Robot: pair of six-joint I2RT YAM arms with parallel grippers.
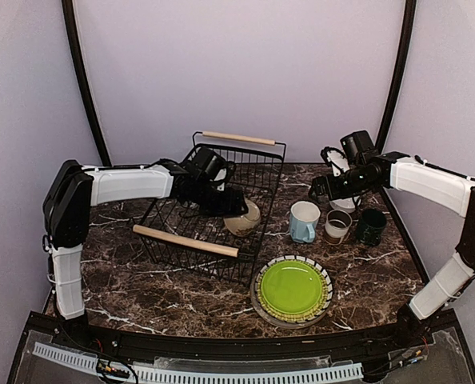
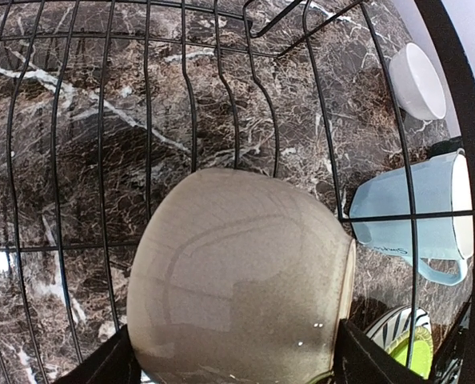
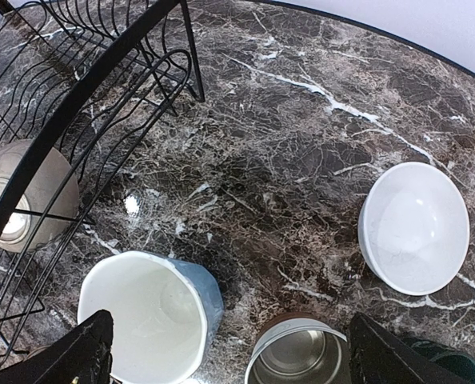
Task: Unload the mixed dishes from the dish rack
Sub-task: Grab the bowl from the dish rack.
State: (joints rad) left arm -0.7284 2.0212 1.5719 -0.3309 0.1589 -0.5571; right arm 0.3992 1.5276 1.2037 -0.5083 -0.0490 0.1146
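Observation:
The black wire dish rack (image 1: 257,172) with two wooden handles stands left of centre. My left gripper (image 1: 231,205) reaches inside it and is open around a cream bowl (image 1: 245,218), which is tipped on its side. In the left wrist view the bowl (image 2: 237,272) fills the gap between my fingers (image 2: 101,364). My right gripper (image 1: 317,190) is open and empty, hovering above the light blue mug (image 1: 304,222) and the brown-white cup (image 1: 337,226). Right of these is the dark green mug (image 1: 371,226), and behind the brown-white cup is a white bowl (image 3: 413,228). A lime-green plate (image 1: 291,286) lies on the striped plate (image 1: 325,276).
The rack's wires (image 2: 145,120) surround the left gripper on all sides. In the right wrist view the blue mug (image 3: 141,320) and the brown-white cup (image 3: 297,352) sit between my open fingers (image 3: 61,356). Walls close off the table's back and sides.

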